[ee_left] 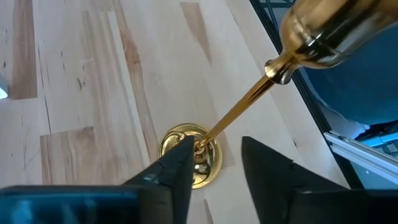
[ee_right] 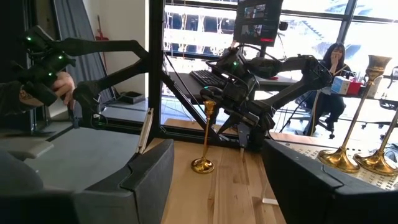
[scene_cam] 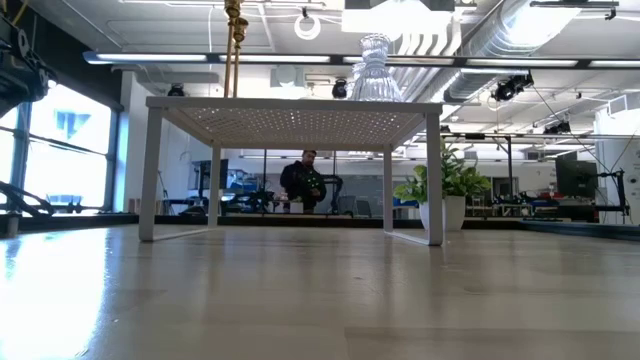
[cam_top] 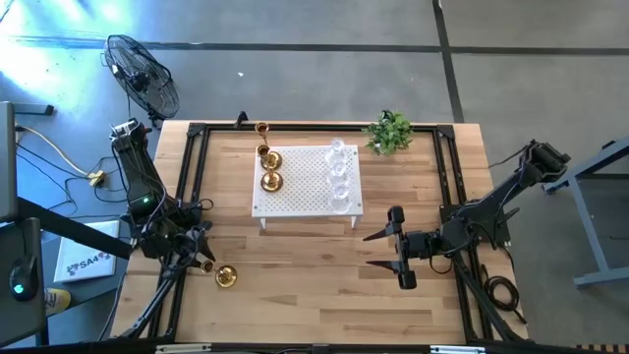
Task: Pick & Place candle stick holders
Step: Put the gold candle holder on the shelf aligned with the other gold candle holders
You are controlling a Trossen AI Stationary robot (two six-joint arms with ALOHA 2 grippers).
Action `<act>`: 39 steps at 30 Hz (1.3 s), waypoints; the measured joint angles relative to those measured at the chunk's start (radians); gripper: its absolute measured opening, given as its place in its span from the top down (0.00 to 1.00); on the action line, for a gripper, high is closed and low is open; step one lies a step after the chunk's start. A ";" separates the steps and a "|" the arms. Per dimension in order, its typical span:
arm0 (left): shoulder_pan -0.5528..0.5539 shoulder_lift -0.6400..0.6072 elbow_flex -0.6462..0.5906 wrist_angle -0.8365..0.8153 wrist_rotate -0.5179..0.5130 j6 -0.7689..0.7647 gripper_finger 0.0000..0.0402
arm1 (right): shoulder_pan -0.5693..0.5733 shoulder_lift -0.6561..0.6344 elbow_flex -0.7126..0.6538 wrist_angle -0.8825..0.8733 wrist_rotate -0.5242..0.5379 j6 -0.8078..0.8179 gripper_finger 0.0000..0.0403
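Observation:
A tall gold brass candle stick holder [cam_top: 225,276] stands upright on its round base [ee_left: 189,155] on the table near the front left; it also shows in the right wrist view [ee_right: 204,140]. My left gripper [cam_top: 203,260] is open just beside it. In the left wrist view [ee_left: 214,146] its fingers stand on either side of the lower stem, and I see no touch. My right gripper [cam_top: 397,248] is open and empty at the right, above the table. Two more brass holders [cam_top: 270,160] and several clear glass holders [cam_top: 339,172] stand on the white perforated stand [cam_top: 305,192].
A small green plant [cam_top: 390,131] stands at the table's far right. A black frame [cam_top: 192,177] runs around the work area. A fan [cam_top: 142,74] stands beyond the far left corner. People show in the room behind [ee_right: 333,62]. Bare wood lies between the two grippers.

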 joint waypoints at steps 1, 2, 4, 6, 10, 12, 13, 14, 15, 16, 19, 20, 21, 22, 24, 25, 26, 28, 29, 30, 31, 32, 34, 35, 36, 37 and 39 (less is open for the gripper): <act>0.000 0.000 0.000 0.001 0.000 0.000 0.66 | 0.000 0.000 0.000 0.000 0.000 0.000 0.41; 0.000 0.000 0.000 0.001 0.000 0.000 0.63 | 0.000 0.000 0.000 0.000 0.000 0.000 0.41; 0.000 0.003 0.000 0.004 0.000 0.000 0.59 | 0.000 0.000 0.000 0.000 0.000 0.000 0.41; 0.000 0.014 0.000 0.014 0.000 0.000 0.56 | 0.000 0.000 0.000 0.000 0.000 0.000 0.41; 0.000 0.057 0.000 0.071 0.000 0.038 0.52 | 0.000 0.000 0.000 -0.002 0.000 0.000 0.41; 0.000 0.085 0.000 0.094 0.003 0.061 0.51 | 0.000 0.000 0.000 -0.007 0.000 0.000 0.41; 0.000 0.100 0.000 0.103 0.004 0.070 0.51 | 0.000 0.000 0.000 -0.008 0.000 0.000 0.41; 0.000 0.114 0.000 0.108 0.004 0.078 0.51 | 0.000 0.000 0.000 -0.008 0.000 0.000 0.41; 0.000 0.128 0.000 0.114 0.004 0.080 0.51 | 0.000 0.000 0.000 -0.008 0.000 0.000 0.41; 0.000 0.141 0.000 0.116 0.004 0.081 0.51 | 0.000 0.000 0.000 -0.008 0.000 0.003 0.41; 0.000 0.178 0.000 0.114 -0.005 0.083 0.51 | 0.000 0.000 0.000 -0.009 0.000 0.008 0.41; 0.000 0.189 0.000 0.114 -0.018 0.083 0.51 | 0.000 0.000 0.000 -0.010 0.000 0.008 0.41; 0.000 0.197 0.000 0.114 -0.032 0.083 0.51 | 0.000 0.000 0.000 -0.013 0.000 0.011 0.41; 0.000 0.205 0.000 0.114 -0.050 0.083 0.51 | 0.000 0.000 0.000 -0.016 0.002 0.013 0.41; 0.000 0.216 0.000 0.120 -0.074 0.086 0.51 | 0.000 0.000 0.000 -0.019 0.009 0.019 0.41; 0.000 0.220 0.000 0.126 -0.079 0.094 0.51 | 0.000 0.000 0.000 -0.022 0.010 0.019 0.41; 0.000 0.224 0.000 0.135 -0.079 0.107 0.51 | 0.000 0.000 0.000 -0.023 0.011 0.019 0.41; 0.000 0.228 0.000 0.167 -0.077 0.134 0.51 | 0.000 0.000 0.000 -0.024 0.011 0.019 0.41; 0.000 0.229 0.000 0.185 -0.076 0.148 0.51 | 0.000 0.000 0.000 -0.024 0.011 0.019 0.41; 0.000 0.229 0.000 0.199 -0.077 0.161 0.51 | 0.000 0.000 0.000 -0.024 0.011 0.019 0.41; 0.000 0.229 0.000 0.212 -0.077 0.175 0.51 | 0.000 0.000 0.000 -0.024 0.011 0.019 0.41; 0.000 0.229 0.000 0.227 -0.077 0.188 0.51 | 0.000 0.000 0.000 -0.024 0.011 0.019 0.41; 0.000 0.229 0.000 0.250 -0.077 0.210 0.51 | 0.000 0.000 0.000 -0.024 0.011 0.019 0.41; 0.000 0.229 0.000 0.260 -0.078 0.217 0.51 | 0.000 0.000 0.000 -0.024 0.011 0.019 0.41; 0.000 0.229 0.000 0.268 -0.080 0.224 0.51 | 0.000 0.000 0.000 -0.024 0.011 0.019 0.41; 0.000 0.229 0.000 0.279 -0.082 0.233 0.51 | 0.000 0.000 0.000 -0.024 0.011 0.019 0.41; 0.000 0.229 0.000 0.291 -0.100 0.237 0.51 | 0.000 0.000 0.000 -0.024 0.011 0.019 0.41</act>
